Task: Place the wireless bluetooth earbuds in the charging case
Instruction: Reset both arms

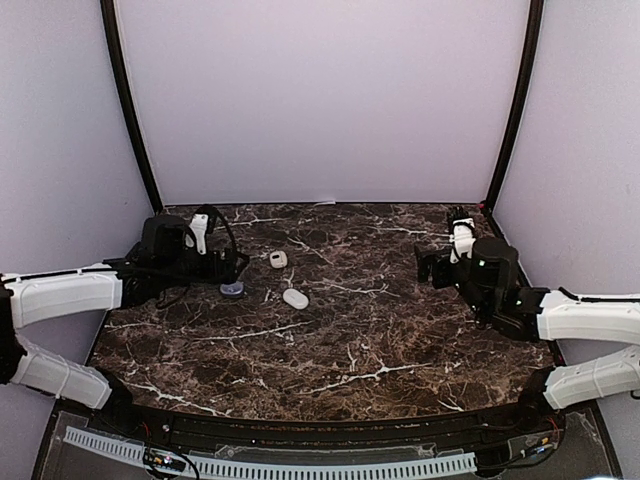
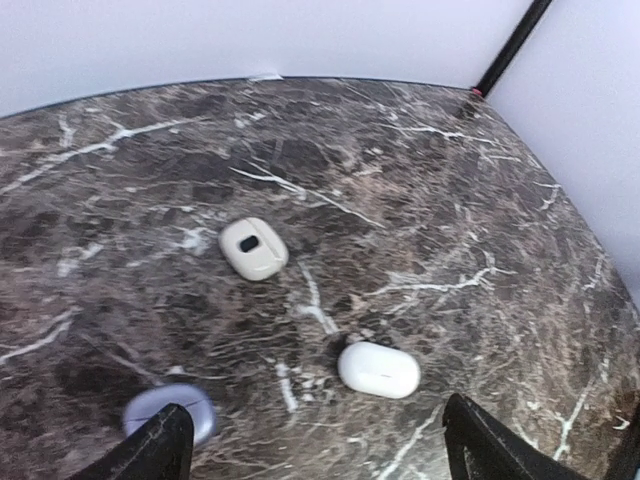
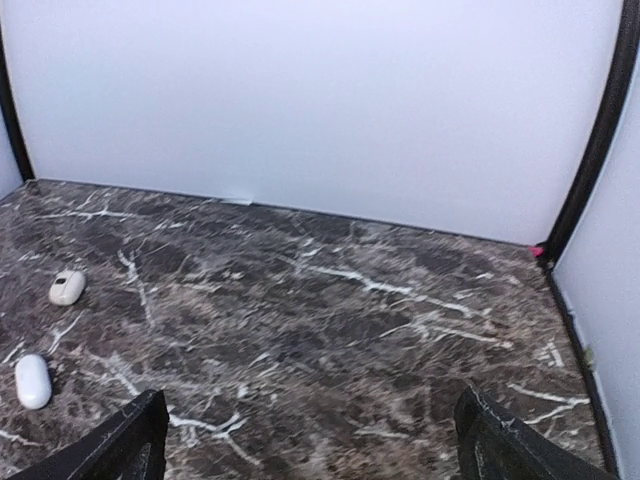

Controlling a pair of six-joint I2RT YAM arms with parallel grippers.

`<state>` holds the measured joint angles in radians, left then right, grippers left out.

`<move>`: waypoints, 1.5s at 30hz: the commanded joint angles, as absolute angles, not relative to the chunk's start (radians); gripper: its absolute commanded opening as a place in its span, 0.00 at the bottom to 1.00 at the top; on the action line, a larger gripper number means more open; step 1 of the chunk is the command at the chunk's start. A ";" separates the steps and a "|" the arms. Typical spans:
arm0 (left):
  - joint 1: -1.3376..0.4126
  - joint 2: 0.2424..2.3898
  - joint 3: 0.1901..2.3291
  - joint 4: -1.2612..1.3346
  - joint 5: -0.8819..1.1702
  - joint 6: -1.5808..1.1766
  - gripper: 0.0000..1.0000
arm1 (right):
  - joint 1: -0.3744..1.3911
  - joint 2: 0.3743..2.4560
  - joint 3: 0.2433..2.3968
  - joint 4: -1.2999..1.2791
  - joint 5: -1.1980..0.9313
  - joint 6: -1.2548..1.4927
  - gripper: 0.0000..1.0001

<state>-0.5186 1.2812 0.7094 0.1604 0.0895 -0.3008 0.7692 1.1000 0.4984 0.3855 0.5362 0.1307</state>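
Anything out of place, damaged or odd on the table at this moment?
Nothing looks spilled or broken. One oddity: no loose earbuds show in any view. Only three pebble-shaped pieces lie on the table: a white case, a cream case with a dark spot on top, and a lavender piece just by the left gripper.

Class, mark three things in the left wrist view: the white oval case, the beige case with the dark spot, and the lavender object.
white oval case point(image 2: 378, 369), left wrist view, middle of its top.
beige case point(image 2: 258, 259), left wrist view, pale surface below its dark spot.
lavender object point(image 2: 158, 402), left wrist view, its uncovered top.
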 commanded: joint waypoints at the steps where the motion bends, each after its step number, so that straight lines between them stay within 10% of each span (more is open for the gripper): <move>1: -0.505 1.118 0.556 0.206 -0.168 -0.163 0.99 | 0.754 1.041 0.447 0.545 0.750 -0.100 1.00; 10: -0.454 0.826 0.196 0.681 -0.411 0.060 0.99 | 0.606 1.014 0.231 0.914 0.718 -0.242 0.99; 19: -0.231 1.001 0.050 1.014 -0.322 0.073 0.99 | 0.351 1.099 0.093 1.134 0.395 -0.244 0.94; 45: -0.030 1.438 0.289 1.127 -0.057 0.073 0.99 | 0.080 1.543 0.174 1.420 0.184 -0.020 0.99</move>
